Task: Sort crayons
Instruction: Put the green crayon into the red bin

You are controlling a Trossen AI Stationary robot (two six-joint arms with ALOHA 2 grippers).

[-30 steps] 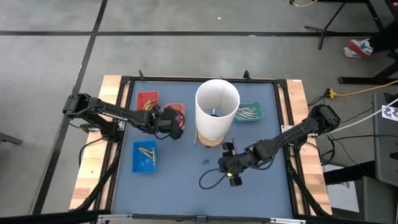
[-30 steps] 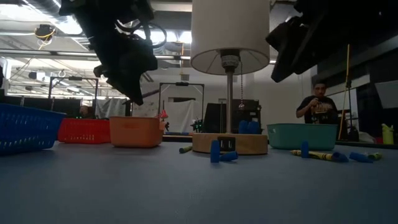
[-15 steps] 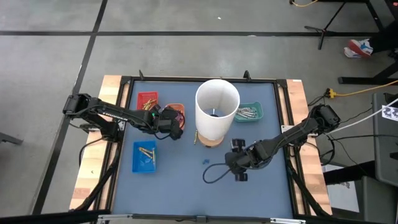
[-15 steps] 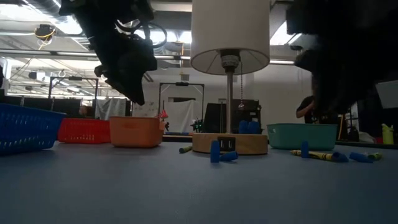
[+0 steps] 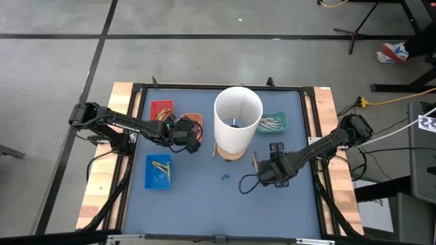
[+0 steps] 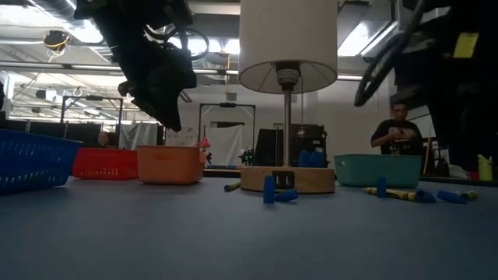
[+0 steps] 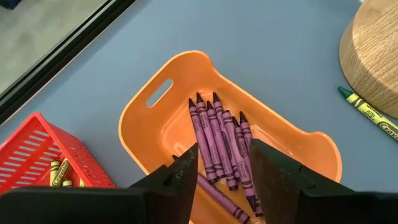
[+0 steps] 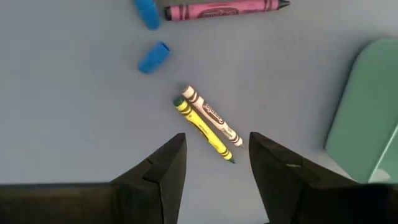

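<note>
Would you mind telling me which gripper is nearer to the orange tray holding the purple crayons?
The left. The left gripper hangs open directly over the orange tray. The right gripper is on the far side of the lamp, open above two loose crayons on the mat.

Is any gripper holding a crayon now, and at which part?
No. The left gripper is open over the orange tray; the right gripper is open above two crayons.
</note>
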